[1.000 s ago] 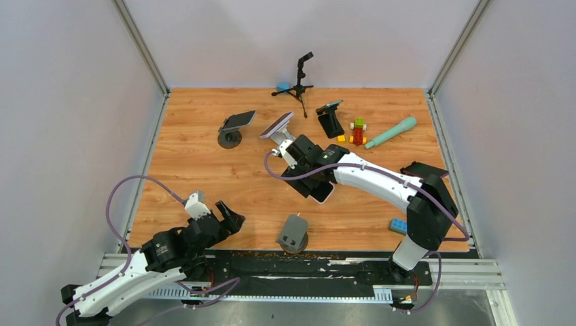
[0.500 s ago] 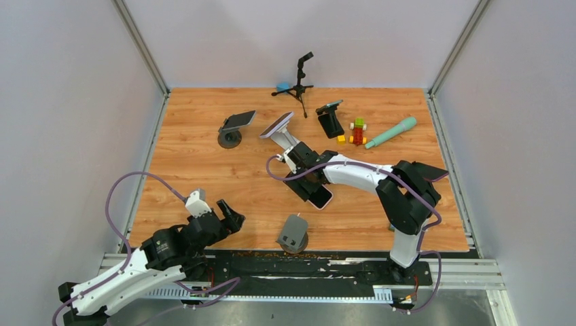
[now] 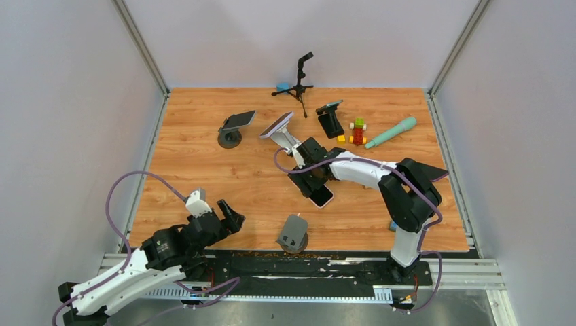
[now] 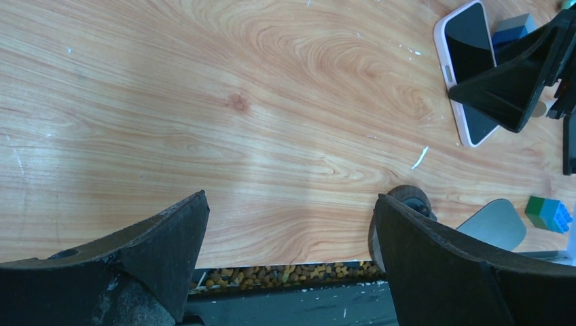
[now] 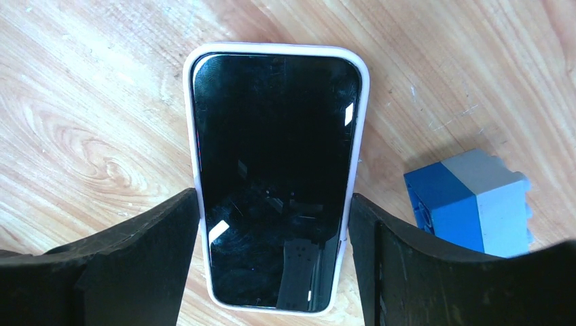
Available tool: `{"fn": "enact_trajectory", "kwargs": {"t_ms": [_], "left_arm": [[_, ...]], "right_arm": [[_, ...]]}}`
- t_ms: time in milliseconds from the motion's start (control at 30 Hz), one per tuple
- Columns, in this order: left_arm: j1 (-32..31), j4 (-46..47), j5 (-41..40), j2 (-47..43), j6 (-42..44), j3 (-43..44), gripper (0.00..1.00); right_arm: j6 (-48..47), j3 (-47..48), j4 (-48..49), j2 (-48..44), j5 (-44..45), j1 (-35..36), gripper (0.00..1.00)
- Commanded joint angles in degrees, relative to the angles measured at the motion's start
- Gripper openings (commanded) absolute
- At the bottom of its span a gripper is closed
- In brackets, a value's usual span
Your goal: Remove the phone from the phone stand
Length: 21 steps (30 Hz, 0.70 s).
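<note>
A wood-grain tabletop (image 3: 204, 170) is enclosed by pale grey walls. The black-screened phone in a pale pink case (image 5: 275, 170) is laid flat on it, screen up, clear of the white-necked stand with a tilted mauve plate (image 3: 280, 128) just behind, so the removal is judged all but done. The phone is straddled by the right gripper (image 5: 273, 204), whose jaws are closed against the case's two long sides, with the long axis running straight out from the wrist. A release and a withdrawal upward or back along that axis are called for. The left gripper (image 4: 289, 231) is held spread and empty, well apart from the phone, near the table's front edge.
</note>
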Motion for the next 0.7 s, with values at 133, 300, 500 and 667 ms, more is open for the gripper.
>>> {"fn": "enact_trajectory", "kwargs": {"t_ms": [133,300,500,667], "left_arm": [[-0.18,2.17,-4.33,8.38,5.73,4.78,0.98],[-0.24,4.14,-5.11,15.42,7.85,8.5,0.99],[-0.21,6.54,-4.29,17.21,8.23,8.75,0.99],[-0.21,5.97,-4.05,14.65,7.87,7.93,0.99]], "right_arm": [[6.16,-1.48,3.31,-0.03,2.54,-4.56,0.0],[12.5,-0.67,2.99,1.56,5.51,-5.51,0.0],[24.51,2.07,-3.46,4.69,14.21,-6.33,0.0],[32.16,2.03,-6.34,4.96,16.47,-7.75,0.05]]}}
